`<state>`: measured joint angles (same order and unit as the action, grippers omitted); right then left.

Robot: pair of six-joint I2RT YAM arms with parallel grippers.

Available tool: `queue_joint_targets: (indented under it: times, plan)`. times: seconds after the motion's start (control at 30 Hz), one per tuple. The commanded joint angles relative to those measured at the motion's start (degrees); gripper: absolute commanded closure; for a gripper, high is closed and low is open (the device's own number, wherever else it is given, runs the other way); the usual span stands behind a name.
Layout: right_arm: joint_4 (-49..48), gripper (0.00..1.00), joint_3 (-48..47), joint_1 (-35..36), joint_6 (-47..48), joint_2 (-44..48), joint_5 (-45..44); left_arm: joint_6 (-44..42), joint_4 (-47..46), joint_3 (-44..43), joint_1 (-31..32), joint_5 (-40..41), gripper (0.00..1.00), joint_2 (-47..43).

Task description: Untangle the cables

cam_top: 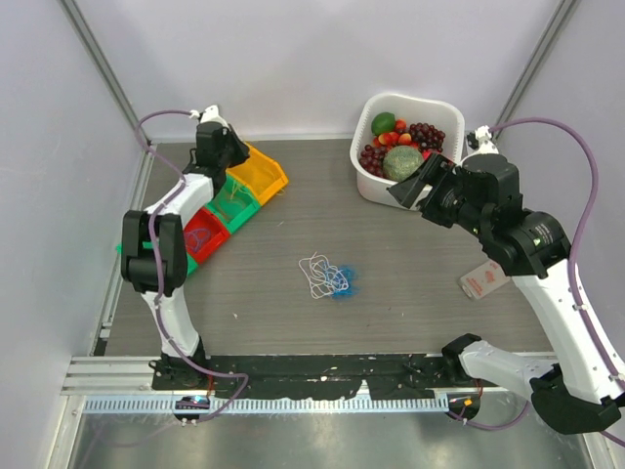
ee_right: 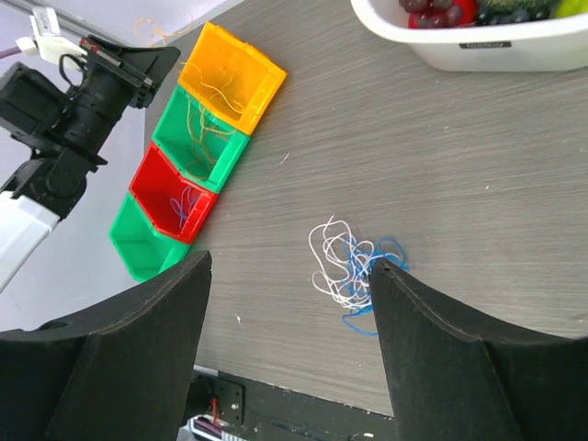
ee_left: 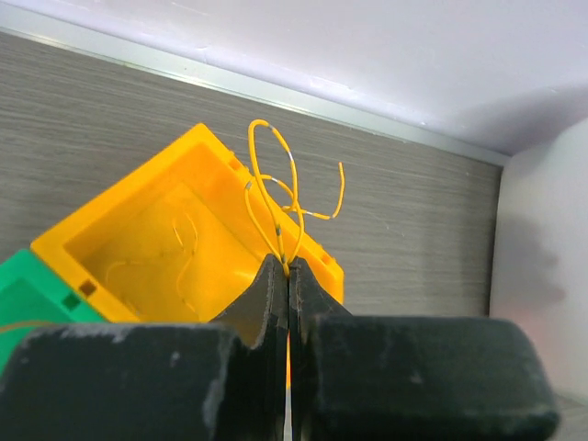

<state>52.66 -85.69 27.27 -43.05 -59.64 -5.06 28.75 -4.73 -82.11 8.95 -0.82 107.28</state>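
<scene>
The cables lie as a small tangle of white and blue wire [cam_top: 326, 277] on the middle of the table, also seen in the right wrist view [ee_right: 349, 266]. My left gripper [ee_left: 288, 266] is shut on a thin yellow cable [ee_left: 272, 175] whose loops stick up past the fingertips, above the yellow bin [ee_left: 175, 243]. From above, that gripper [cam_top: 234, 151] hangs at the back left over the bin row. My right gripper [ee_right: 291, 262] is open and empty, high above the table. From above it [cam_top: 422, 184] is beside the white basket.
A diagonal row of bins stands at left: yellow [ee_right: 230, 78], green [ee_right: 197, 138], red [ee_right: 170, 193], green [ee_right: 140, 246], some holding wire. A white basket [cam_top: 363, 184] of fruit stands back right. A small tag [cam_top: 483, 280] lies at right.
</scene>
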Motion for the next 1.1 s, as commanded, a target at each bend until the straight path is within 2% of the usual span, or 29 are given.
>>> queue_joint_targets:
  times: [0.0,0.07,0.27,0.33,0.47,0.57,0.67,0.73,0.83,0.9,0.97,1.07]
  plan:
    - [-0.28,0.25,-2.9,-0.37,3.5,0.58,-3.2,1.57,-14.51,-4.02,-1.74,-4.63,1.0,5.55]
    - [-0.28,0.25,-2.82,-0.37,3.5,0.31,-2.68,0.52,-13.91,-6.39,-1.74,-3.85,1.0,8.45]
    - [0.51,0.25,-2.29,-0.55,3.76,0.49,-3.64,-2.56,-3.01,-12.11,-1.83,4.95,1.0,12.95]
    - [0.51,0.25,-2.03,-0.72,3.85,0.66,-3.99,-1.95,-2.21,-12.29,-1.83,1.98,1.0,11.03]
    - [-0.19,0.25,-1.41,-0.81,3.32,-0.21,-3.47,4.8,3.58,-14.92,-1.83,-2.86,1.0,5.14]
    - [-1.07,0.25,-0.18,-0.9,2.53,-0.13,-2.85,9.55,4.56,-15.28,-1.74,-7.08,1.0,1.71]
    - [-1.77,0.25,0.35,-0.99,2.35,-0.04,-2.41,15.7,2.37,-14.05,-1.66,-12.96,1.0,0.56]
    - [-1.69,0.25,0.17,-1.08,2.35,0.05,-2.32,20.97,-2.71,-12.74,-1.83,-17.36,1.0,1.25]
    - [-1.69,0.26,-0.09,-1.16,2.27,0.4,-2.06,26.25,-10.71,-11.5,-2.36,-22.28,1.0,4.67]
    - [-1.25,0.26,-0.09,-1.25,2.35,0.75,-1.8,29.42,-14.16,-13.85,-2.97,-25.62,1.0,8.8]
    - [-0.64,0.25,-0.35,-1.34,2.44,1.01,-1.8,31.18,-16.87,-16.06,-3.85,-28.79,1.0,13.02]
    - [-0.02,0.26,-0.79,-1.34,2.71,1.36,-1.8,30.05,-19.26,-15.81,-4.81,-28.62,1.0,15.84]
